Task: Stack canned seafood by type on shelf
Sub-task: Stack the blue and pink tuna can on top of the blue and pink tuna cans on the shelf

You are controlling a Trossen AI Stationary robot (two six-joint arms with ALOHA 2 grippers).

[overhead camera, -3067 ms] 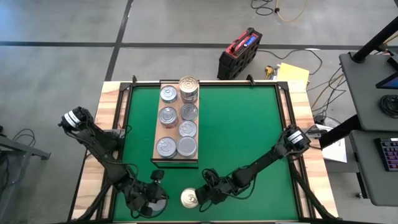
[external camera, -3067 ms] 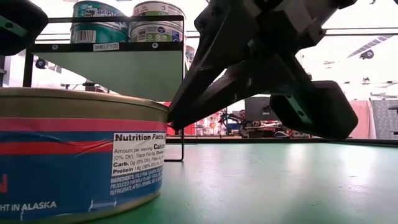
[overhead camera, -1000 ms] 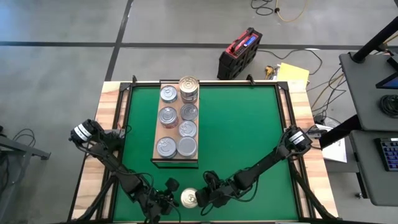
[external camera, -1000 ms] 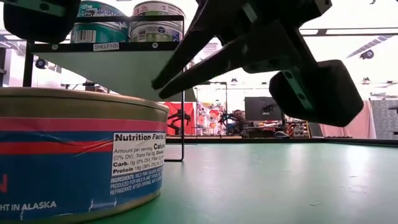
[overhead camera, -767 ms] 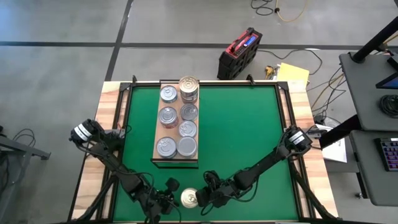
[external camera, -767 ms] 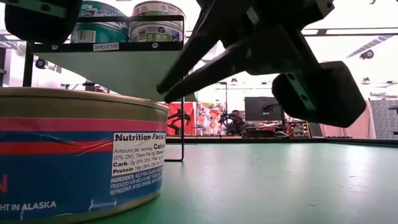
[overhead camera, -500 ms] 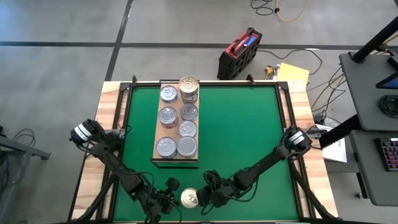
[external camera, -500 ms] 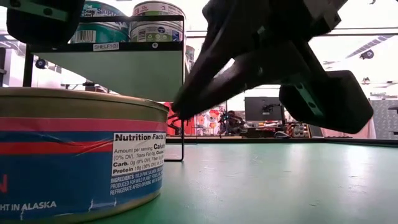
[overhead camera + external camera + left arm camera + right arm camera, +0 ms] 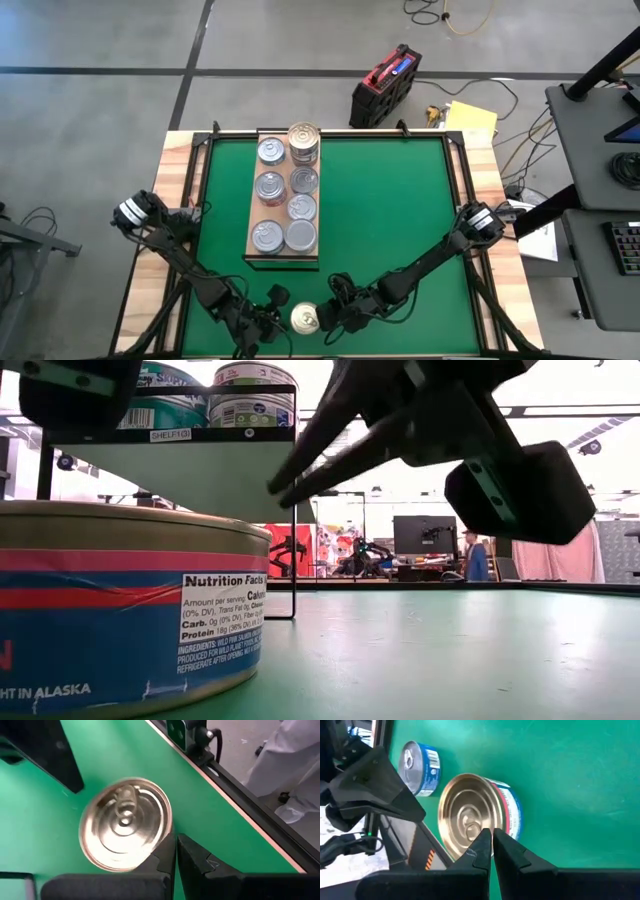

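Note:
A gold-lidded can with a blue and red label stands upright on the green mat near the table's front edge, also filling the left of the low view. My left gripper is shut, its tips beside the can's rim on the can's left. My right gripper is shut and hovers a little above the lid's right edge, with a visible gap. The shelf stands farther back and carries several silver-lidded cans and a taller gold-topped stack. My left gripper's shut fingertips stand right at the rim of the gold-lidded can, coming slanting down from the table's left. The fingers overlap the rim in the wrist view, so I cannot tell whether they touch it.
A small blue-labelled can with a silver lid shows beyond the gold-lidded one in the right wrist view. The mat to the right of the shelf is bare. The table's front edge runs close by the can. A person stands far off in the room.
My right gripper's shut fingers dipped toward the right edge of the can's lid and then rose again to hover above it. The can has stayed where it was.

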